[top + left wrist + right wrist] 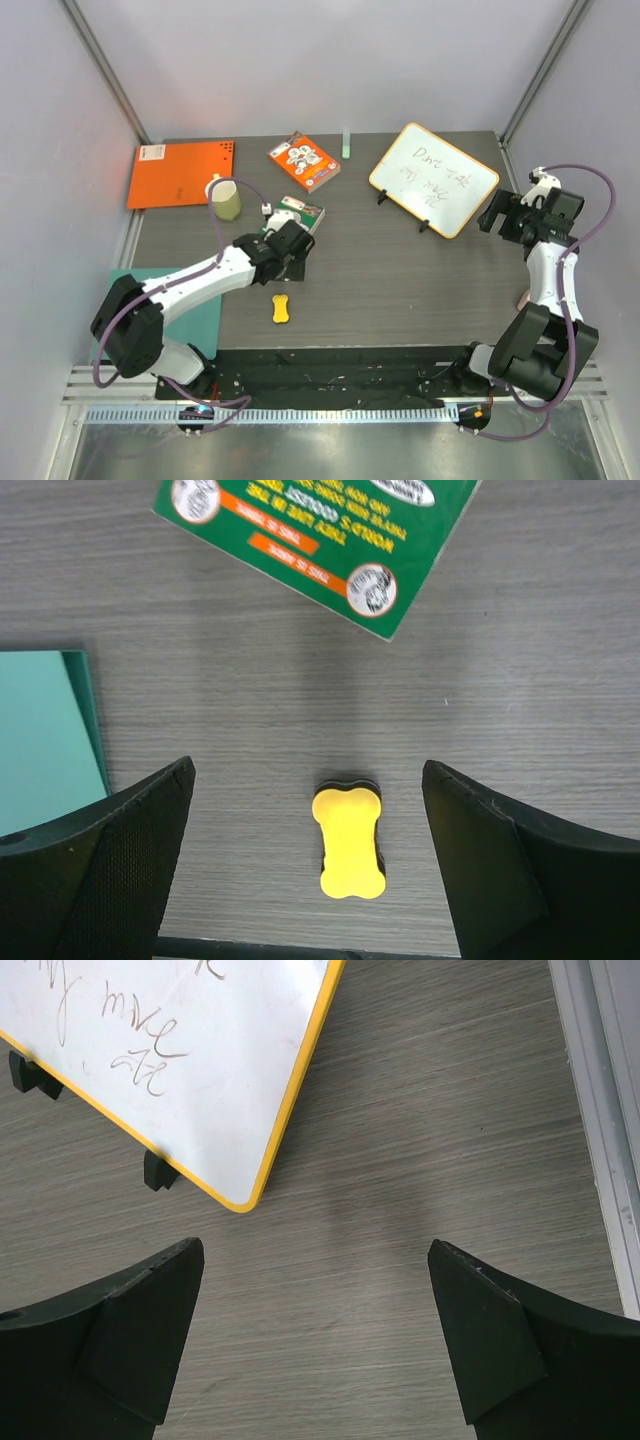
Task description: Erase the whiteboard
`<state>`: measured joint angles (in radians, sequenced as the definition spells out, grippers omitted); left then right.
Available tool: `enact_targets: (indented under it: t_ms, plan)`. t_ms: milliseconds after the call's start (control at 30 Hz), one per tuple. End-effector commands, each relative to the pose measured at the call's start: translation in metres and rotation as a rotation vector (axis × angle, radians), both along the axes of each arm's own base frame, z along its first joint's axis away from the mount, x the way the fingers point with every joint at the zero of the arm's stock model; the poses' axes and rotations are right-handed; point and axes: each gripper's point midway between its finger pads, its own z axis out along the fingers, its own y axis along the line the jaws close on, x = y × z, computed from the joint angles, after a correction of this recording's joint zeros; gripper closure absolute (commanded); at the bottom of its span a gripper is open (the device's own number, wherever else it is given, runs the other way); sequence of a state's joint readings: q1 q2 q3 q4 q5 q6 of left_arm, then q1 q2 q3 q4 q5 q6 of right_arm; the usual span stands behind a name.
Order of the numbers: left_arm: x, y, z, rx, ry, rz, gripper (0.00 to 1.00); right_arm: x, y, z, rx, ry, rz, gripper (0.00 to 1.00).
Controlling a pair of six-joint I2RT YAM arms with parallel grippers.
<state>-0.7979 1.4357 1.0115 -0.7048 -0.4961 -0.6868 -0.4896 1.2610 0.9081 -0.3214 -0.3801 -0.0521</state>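
The whiteboard (435,178) stands on black feet at the back right, yellow-framed, with dark handwriting on it; its near corner shows in the right wrist view (190,1070). A yellow bone-shaped eraser (282,309) lies flat near the table's front edge, centred between the fingers in the left wrist view (350,842). My left gripper (290,262) is open above the eraser, apart from it. My right gripper (503,217) is open and empty over bare table just right of the whiteboard.
A green booklet (297,215) lies just beyond the left gripper, also in the left wrist view (320,535). A red booklet (304,160), olive cup (227,199), orange sheet (181,172), teal sheet (205,320) and a small green marker (347,143) are around.
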Motion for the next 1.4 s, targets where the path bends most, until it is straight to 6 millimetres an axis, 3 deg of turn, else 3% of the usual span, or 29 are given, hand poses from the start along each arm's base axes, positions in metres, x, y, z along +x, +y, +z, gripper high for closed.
enact_targets:
  t_ms: [0,200,433,667,833,1367]
  plan:
    - [0.004,-0.023,-0.005,-0.024,-0.005,-0.014,0.12,0.005,-0.003,0.012,-0.037,-0.053,0.013,0.01]
    - [-0.001,-0.029,-0.026,0.001,0.047,0.002,0.34,0.005,-0.002,0.005,-0.034,-0.039,0.026,0.02]
    - [-0.019,-0.026,-0.042,-0.025,0.076,0.02,0.34,0.005,-0.002,0.001,-0.033,-0.029,0.033,0.02]
    - [-0.035,-0.019,-0.054,-0.04,0.114,0.056,0.42,0.006,-0.002,-0.003,-0.022,-0.02,0.04,0.02]
    - [-0.046,-0.028,-0.06,-0.048,0.126,0.039,0.43,0.006,-0.001,-0.004,-0.021,-0.016,0.042,0.02]
    - [-0.053,-0.02,-0.073,0.021,0.134,0.062,0.52,0.005,-0.003,-0.008,-0.019,-0.006,0.042,0.03]
